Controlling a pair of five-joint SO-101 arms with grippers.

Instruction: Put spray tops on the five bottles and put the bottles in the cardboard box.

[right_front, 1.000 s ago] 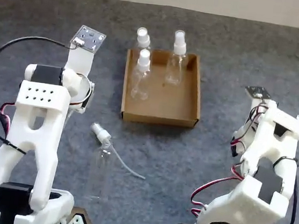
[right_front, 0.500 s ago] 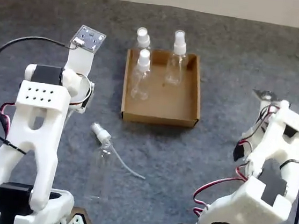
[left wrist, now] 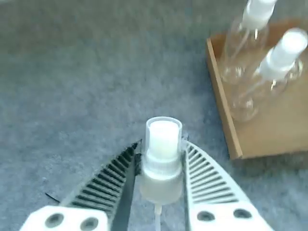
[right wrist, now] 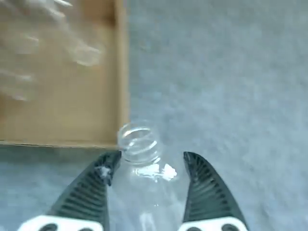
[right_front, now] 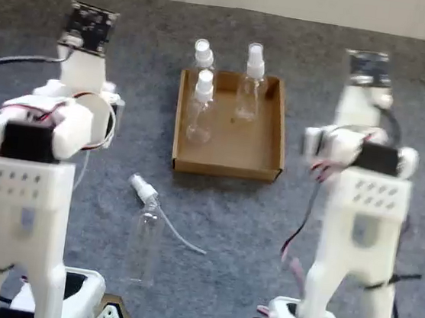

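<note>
The spray top (left wrist: 163, 132) is clenched between the ribbed fingers (left wrist: 113, 180) of the left gripper (left wrist: 161, 150). Its long axis runs along the fingers, the white head pointing away from the wrist and the thin dip tube running back between them. The left wrist view sets it over grey table cloth to the left of the cardboard box (left wrist: 222, 101).

The right wrist view shows the open bottle (right wrist: 139, 144), clear and uncapped, grasped by the right gripper (right wrist: 151, 158) with a finger on each side. Its axis also lies along the fingers, and its round mouth leads away from the wrist. It is just off the near right corner of the box (right wrist: 62, 110).

The high view shows both arms standing tall either side of the box (right_front: 227, 167). Three capped bottles are at the box: a left bottle (right_front: 200, 115), a right bottle (right_front: 250, 86), and a far bottle (right_front: 203, 53) at the far left corner. They stand upright.

Near and left of the box, a lying bottle (right_front: 144, 243) rests on the table (right_front: 258, 226), its long axis near to far. A loose spray top (right_front: 144, 189) is at its far end, and its tube (right_front: 181, 236) curves off to the right. I cannot tell whether this top is seated.
</note>
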